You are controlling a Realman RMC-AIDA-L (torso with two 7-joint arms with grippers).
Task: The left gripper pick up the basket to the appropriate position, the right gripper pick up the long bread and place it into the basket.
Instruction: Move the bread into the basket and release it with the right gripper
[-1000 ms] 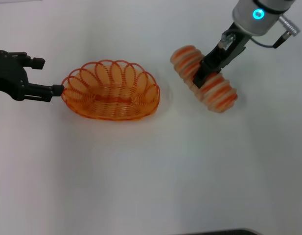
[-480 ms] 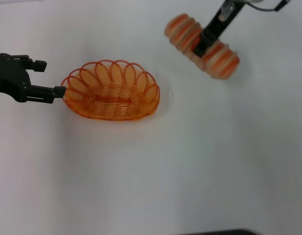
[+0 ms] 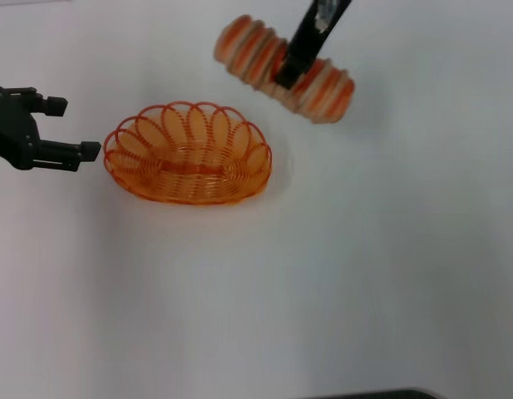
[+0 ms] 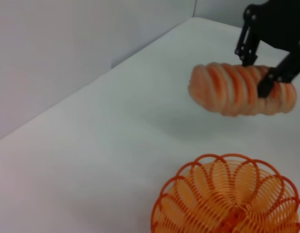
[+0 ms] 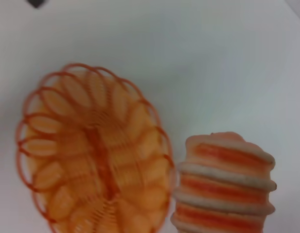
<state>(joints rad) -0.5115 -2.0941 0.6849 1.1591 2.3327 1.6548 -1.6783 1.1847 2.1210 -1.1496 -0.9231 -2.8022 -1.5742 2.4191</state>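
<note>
Right claw [image 3: 299, 60] is clamped across the middle of the bread [image 3: 283, 70], holding it up off the counter [image 3: 323, 274], beyond the basket [image 3: 188, 153] & a bit to its right. Arm is cut off at the top edge of the head view, so only the black fingers show. In the left wrist view the claw [image 4: 259, 73] pinches the bread [image 4: 232, 90] from both sides. The right wrist view shows just one end of the bread [image 5: 222, 187], rest cut off, w/ the basket [image 5: 94, 150] left of it.

Bread: long ridged loaf, orange & cream stripes, tilted, right end lower in the head view.

Left claw [image 3: 91, 150] sits just left of the basket rim, fingers wide apart, gripping nothing, a small gap to the wire. Basket rests on the counter: oval, orange wire, looped rim.
</note>
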